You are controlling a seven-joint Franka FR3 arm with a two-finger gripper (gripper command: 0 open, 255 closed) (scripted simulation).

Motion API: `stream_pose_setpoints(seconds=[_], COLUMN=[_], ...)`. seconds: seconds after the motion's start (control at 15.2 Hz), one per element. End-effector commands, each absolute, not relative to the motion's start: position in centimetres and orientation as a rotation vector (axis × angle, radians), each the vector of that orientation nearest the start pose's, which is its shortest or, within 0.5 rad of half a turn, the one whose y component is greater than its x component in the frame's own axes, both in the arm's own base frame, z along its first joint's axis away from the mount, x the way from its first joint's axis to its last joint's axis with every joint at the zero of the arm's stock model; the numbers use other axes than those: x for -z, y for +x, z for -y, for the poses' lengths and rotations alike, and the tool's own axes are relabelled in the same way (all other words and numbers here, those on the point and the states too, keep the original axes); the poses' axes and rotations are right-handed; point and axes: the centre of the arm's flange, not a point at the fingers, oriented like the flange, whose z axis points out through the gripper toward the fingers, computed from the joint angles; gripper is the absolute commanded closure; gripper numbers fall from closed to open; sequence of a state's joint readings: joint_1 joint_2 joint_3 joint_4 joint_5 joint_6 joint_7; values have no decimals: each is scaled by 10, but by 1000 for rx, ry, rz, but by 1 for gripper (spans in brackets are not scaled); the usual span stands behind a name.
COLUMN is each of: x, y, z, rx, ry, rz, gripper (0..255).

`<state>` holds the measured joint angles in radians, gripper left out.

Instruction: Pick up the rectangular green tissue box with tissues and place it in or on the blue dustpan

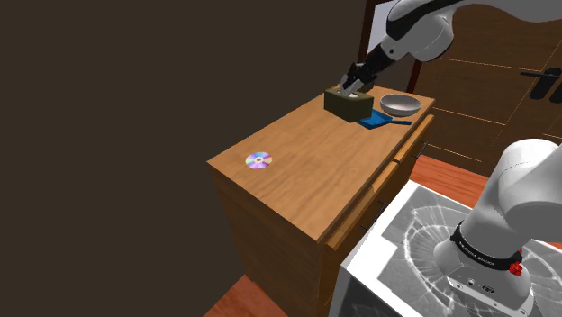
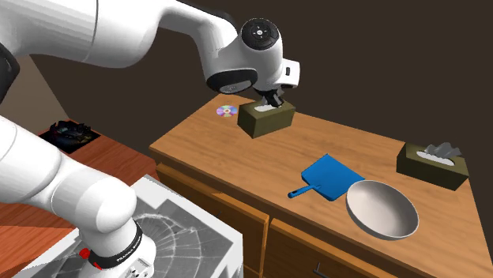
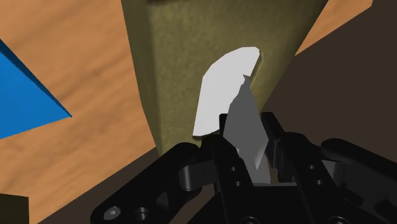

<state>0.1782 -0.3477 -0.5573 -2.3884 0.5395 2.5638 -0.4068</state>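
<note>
Olive-green and rectangular, the tissue box [image 1: 347, 106] [image 2: 267, 120] [image 3: 210, 38] sits directly under the gripper [image 1: 354, 84] [image 2: 272, 101] [image 3: 247, 127], over the wooden top of a dresser [image 1: 315, 171] [image 2: 237, 158]. In the second exterior view the box lies between the disc and the dustpan and looks slightly tilted. Whether its base touches the wood cannot be made out.

A white-grey tissue [image 3: 222, 95] stands up out of the box's top. In the wrist view the two black fingers are drawn close together and pinch this tissue between them, so the grip is on the tissue rather than on the box's walls.

The blue dustpan [image 1: 380, 120] [image 2: 332, 175] [image 3: 25, 95] lies flat on the same top. It is apart from the box in the second exterior view, with its short handle pointing toward the drawer side of the dresser. A pale grey bowl [image 1: 399, 106] [image 2: 382, 209] sits just beside the dustpan. In the second exterior view, a second olive tissue box [image 2: 430, 167] with crumpled grey tissues stands beyond the bowl, near the dresser's far end. A shiny disc [image 1: 258, 160] [image 2: 227, 110] lies on the other side of the held box, well apart from the dustpan.

The white arm [image 1: 414, 31] [image 2: 158, 28] arches over the dresser from its stand [image 1: 396, 234] [image 2: 182, 229], a box with a marbled top set on a reddish floor beside the dresser. Dark brown walls close off the scene behind.
</note>
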Motion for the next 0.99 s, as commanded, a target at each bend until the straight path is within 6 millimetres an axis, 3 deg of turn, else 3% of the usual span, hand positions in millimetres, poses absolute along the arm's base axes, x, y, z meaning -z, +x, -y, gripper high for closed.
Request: stream_pose_setpoints(seconds=[0.0,0.07,0.92], x=[-490,-494,-522], y=[444,444,409], z=[201,201,366], rx=[838,838,838], ry=[-2601,-2601,-2601], rz=[-501,-501,-501], gripper=[255,255,255])
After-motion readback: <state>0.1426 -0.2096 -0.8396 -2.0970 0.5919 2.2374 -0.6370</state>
